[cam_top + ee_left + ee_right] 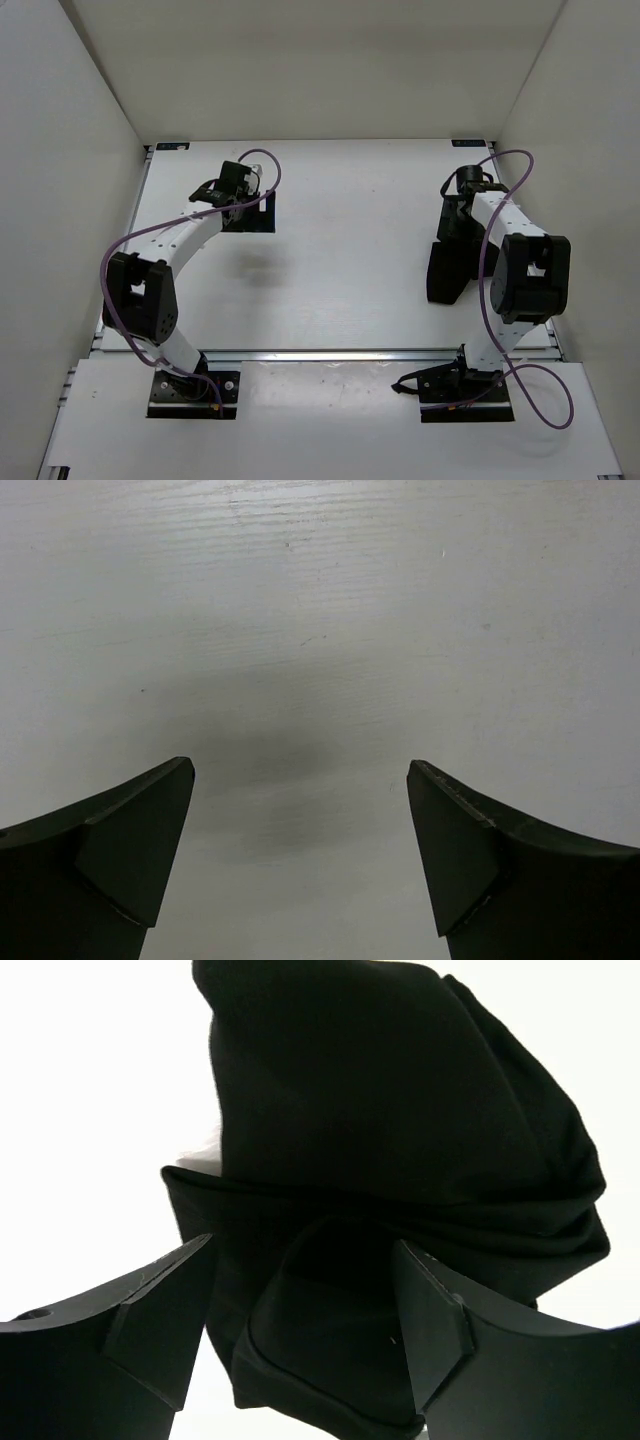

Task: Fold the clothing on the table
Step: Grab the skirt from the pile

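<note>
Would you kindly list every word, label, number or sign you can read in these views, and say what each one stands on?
Nothing here is legible.
Far-left tag on the table edge: too small to read.
Far-right tag: too small to read.
Clothing: plain black, no print or label showing.

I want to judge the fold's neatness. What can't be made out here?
Top view: the right arm hides the right side of the clothing.
Right wrist view: the right gripper and the frame edge cut off its near part; black layers merge.
Left wrist view: only the table shows.
</note>
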Robot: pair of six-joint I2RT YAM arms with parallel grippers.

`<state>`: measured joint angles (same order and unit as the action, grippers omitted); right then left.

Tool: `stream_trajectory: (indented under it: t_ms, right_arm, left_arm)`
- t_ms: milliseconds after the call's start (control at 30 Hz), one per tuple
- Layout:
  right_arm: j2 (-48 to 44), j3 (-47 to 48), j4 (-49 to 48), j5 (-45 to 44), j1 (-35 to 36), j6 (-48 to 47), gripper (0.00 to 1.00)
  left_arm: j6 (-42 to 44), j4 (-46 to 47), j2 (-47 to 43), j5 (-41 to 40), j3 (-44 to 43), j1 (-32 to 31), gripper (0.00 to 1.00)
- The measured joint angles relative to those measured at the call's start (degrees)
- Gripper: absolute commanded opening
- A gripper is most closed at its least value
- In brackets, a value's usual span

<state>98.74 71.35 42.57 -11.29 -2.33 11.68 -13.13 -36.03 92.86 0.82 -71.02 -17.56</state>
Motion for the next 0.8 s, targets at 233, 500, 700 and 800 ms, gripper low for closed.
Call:
stream_trajectory:
  t_ms: [233, 500, 700, 800]
  right_arm:
    - [0.1, 0.0, 0.6, -1.3, -0.1, -0.9, 0.27]
    - [2.2, 0.1, 0.9, -0.7, -0.1, -1.5, 0.00]
    - [7.4, 17.2, 5.0, 8.0, 5.5, -2.0, 0.00]
    - [13.9, 39.5, 4.5, 14.6, 12.3, -1.6, 0.00]
  left_arm:
    - [0.0, 0.7, -1.6, -0.2, 1.3, 0.3, 0.98]
    - [0.0, 0.5, -1.9, -0.3, 1.1, 1.0, 0.99]
    - [-1.1, 1.6, -1.9, 1.7, -0.4, 3.1, 0.99]
    - [-1.5, 1.8, -1.9, 2.3, -3.2, 3.4, 0.99]
